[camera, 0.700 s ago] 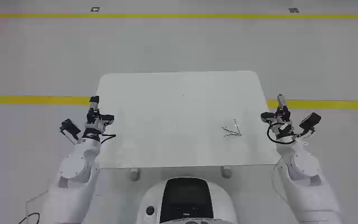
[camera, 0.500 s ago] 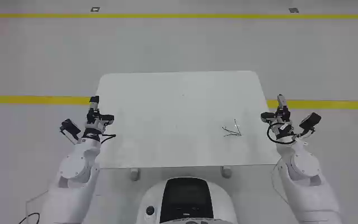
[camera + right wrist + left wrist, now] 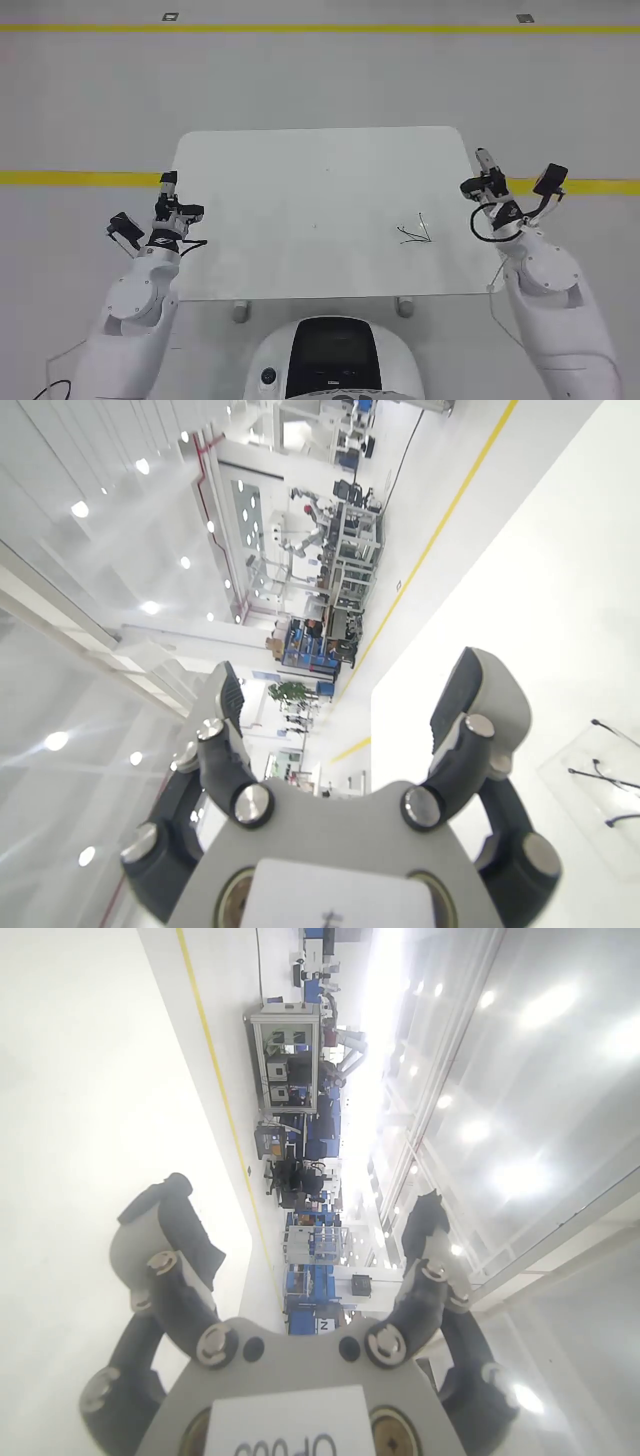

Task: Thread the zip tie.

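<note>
Top view | zip ties [image 3: 415,233] laid near right edge of worktop [image 3: 300,170] | left end effector [image 3: 168,181] and right end effector [image 3: 484,158] held open, empty

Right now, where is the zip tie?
In the top view the zip tie lies flat on the table, on its right side towards the near edge. It is a little inward of the right gripper.

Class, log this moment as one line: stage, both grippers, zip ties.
stage: nothing grasped | left gripper: open, empty, by table left edge | right gripper: open, empty, by right edge | zip ties: lying on table, nearer right gripper
</note>
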